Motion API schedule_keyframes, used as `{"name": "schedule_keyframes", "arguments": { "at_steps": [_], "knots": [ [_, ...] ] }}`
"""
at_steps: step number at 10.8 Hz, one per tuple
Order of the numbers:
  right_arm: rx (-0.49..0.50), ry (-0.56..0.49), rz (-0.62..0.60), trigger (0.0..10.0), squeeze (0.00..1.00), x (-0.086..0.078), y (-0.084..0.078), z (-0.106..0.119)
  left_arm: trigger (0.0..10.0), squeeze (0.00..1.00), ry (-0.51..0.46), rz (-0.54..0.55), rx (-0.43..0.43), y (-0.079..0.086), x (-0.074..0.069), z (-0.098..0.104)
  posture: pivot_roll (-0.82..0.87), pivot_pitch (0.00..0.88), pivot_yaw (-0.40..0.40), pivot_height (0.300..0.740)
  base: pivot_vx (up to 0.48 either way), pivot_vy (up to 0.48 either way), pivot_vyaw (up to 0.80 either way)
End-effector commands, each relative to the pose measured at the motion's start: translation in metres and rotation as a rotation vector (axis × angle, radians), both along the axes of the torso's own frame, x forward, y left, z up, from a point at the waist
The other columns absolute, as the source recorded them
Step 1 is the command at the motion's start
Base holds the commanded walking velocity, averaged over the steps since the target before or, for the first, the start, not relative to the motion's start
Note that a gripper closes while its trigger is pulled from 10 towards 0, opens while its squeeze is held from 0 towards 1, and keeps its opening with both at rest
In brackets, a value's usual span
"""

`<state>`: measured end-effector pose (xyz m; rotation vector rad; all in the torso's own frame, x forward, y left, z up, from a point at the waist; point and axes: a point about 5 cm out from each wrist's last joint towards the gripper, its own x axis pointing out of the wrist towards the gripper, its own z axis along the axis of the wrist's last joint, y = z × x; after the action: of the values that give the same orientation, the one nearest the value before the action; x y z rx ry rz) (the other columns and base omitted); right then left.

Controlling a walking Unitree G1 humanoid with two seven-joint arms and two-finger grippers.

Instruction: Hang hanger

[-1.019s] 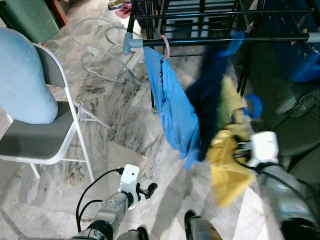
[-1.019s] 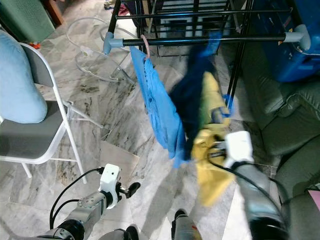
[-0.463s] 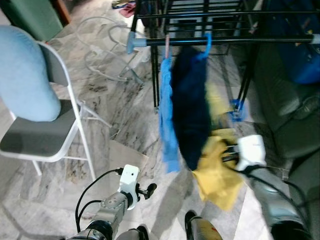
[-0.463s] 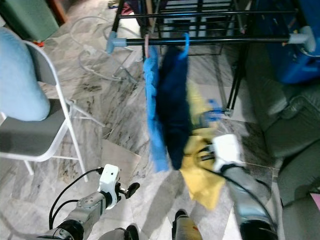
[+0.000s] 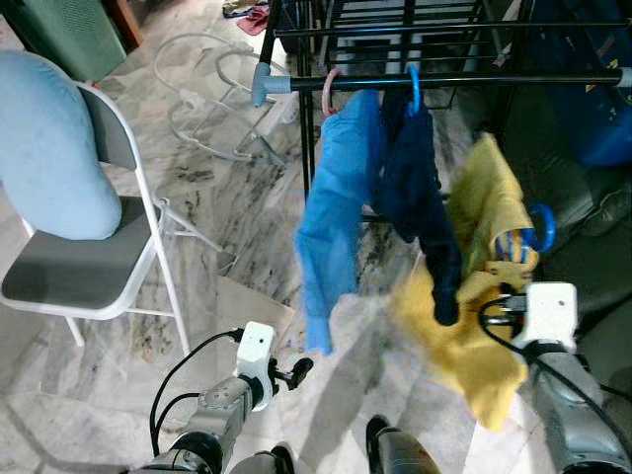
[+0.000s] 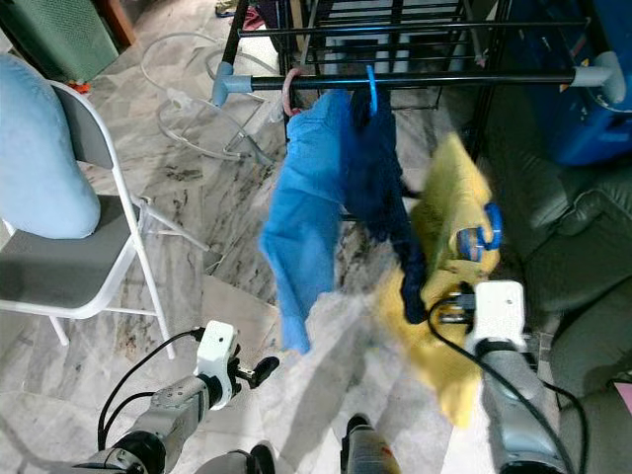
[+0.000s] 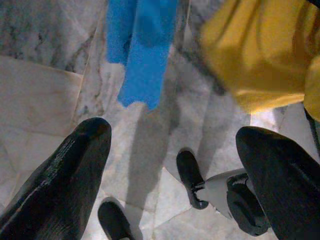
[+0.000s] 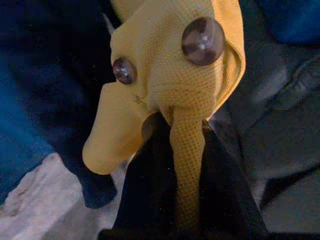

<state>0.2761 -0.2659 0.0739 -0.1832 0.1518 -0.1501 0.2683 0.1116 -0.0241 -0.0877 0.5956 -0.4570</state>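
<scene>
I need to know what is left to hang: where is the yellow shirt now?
The yellow shirt is off the rail, pinched in the right end effector, right of the navy garment.

**Rail, floor and chair: what is carried where**

A black rail (image 5: 474,79) with a grey end cap is seen across the top of a dark rack. Two garments are hung from it: a light blue shirt (image 5: 334,207) on a pink hook, and just beside it a navy garment (image 5: 420,193) on a blue hook. Both are blurred, so their hems cannot be traced exactly.

The marble floor (image 5: 227,217) is marked by grey veins. A white folding chair (image 5: 94,286) is stood on it, with a pale blue cushion (image 5: 44,148) rested against its back. Coiled clear hose (image 5: 202,94), possibly tubing, is laid on the floor beyond. A beige tile piece (image 5: 247,306) is laid flat near the chair.
</scene>
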Motion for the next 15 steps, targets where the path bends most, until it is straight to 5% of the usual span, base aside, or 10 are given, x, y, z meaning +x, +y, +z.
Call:
{"name": "schedule_keyframes", "arguments": {
  "at_steps": [1, 6, 10, 15],
  "knots": [
    [-0.002, -0.021, -0.009, 10.0, 0.0, 0.001, -0.002, 0.005, 10.0, 0.0, 0.01, -0.011, 0.002, 0.002, -0.004, -0.003, -0.25, 0.21, 0.13, 0.74, 0.296, 0.0, 0.0],
    [-0.022, -0.069, -0.054, 10.0, 0.0, 0.004, -0.012, 0.019, 10.0, 0.0, 0.025, -0.026, -0.006, -0.004, -0.007, -0.005, -0.25, 0.201, 0.12, 0.74, 0.371, 0.0, 0.0],
    [-0.025, -0.098, -0.097, 10.0, 0.0, 0.005, -0.02, 0.026, 10.0, 0.0, 0.076, -0.019, 0.078, 0.011, -0.02, -0.018, -0.25, 0.196, 0.121, 0.74, 0.368, 0.0, 0.0],
    [-0.035, -0.19, -0.085, 10.0, 0.0, 0.007, -0.013, 0.057, 10.0, 0.0, 0.108, 0.007, 0.137, 0.019, -0.028, -0.025, -0.24, 0.203, 0.108, 0.74, 0.0, 0.0, 0.0]
  ]
}}
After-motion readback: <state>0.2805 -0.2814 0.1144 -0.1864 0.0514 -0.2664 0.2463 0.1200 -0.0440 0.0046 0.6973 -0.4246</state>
